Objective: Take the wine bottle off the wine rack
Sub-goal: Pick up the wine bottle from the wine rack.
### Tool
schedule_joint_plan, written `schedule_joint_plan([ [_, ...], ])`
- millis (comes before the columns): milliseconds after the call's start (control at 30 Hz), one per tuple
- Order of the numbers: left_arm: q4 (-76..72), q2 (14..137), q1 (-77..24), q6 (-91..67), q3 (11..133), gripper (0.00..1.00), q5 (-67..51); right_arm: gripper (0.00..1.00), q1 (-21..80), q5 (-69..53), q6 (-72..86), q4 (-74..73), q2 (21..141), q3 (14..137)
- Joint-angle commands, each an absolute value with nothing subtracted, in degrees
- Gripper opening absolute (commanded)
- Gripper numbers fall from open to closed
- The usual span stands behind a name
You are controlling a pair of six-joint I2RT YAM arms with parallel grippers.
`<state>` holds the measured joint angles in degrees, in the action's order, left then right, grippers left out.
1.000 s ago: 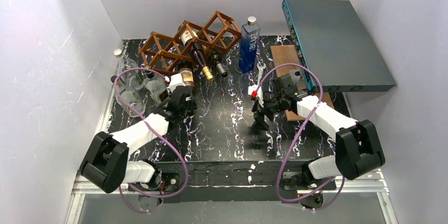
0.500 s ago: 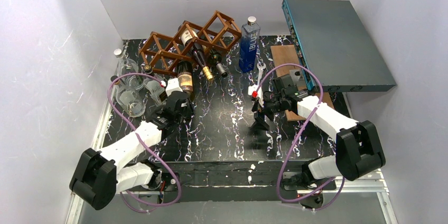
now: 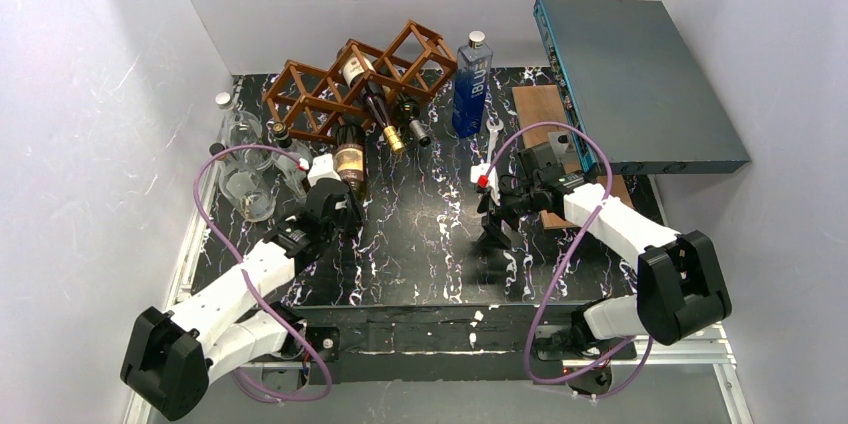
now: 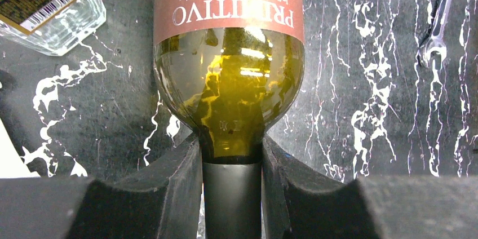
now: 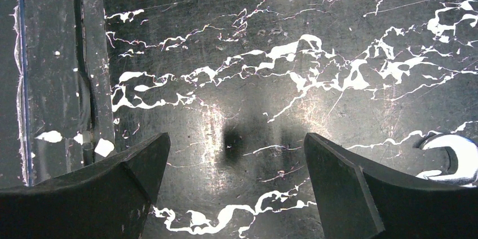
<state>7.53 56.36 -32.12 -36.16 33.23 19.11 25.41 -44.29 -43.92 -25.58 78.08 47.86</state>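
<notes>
Left gripper (image 4: pixel 231 143) clamped on wine bottle (image 4: pixel 228 75) neck; body ahead of fingers, base by wine rack (image 3: pixel 326 74). Likely heavy, slick, fragile glass; neck hold levers. Right gripper (image 5: pixel 235 140) fingers apart, empty.

Bright, even overhead light, glare on the glossy tabletop (image 5: pixel 248 132) and wine bottle (image 4: pixel 228 92), sharp focus.

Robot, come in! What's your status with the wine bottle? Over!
Left claw shut on wine bottle neck. Right claw open, empty. Bottle base at wine rack front. Clear glass bottles close beside.
</notes>
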Motion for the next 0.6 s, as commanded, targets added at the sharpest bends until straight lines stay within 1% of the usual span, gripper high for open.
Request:
schedule_joint_plan([
  [0, 7.7, 53.0, -32.7, -36.3, 35.0, 0.00, 17.8, 0.98, 25.6, -45.4, -45.2, -26.2, 76.0, 47.3],
  [267, 15.1, 50.1, -32.9, -36.3, 36.4, 0.00, 12.4, 0.98, 25.6, -46.1, -47.4, -27.6, 75.3, 47.2],
  [567, 25.8, 50.9, -33.0, -35.0, 42.4, 0.00, 1.4, 0.98, 25.6, -47.0, -50.8, -30.3, 74.6, 47.6],
])
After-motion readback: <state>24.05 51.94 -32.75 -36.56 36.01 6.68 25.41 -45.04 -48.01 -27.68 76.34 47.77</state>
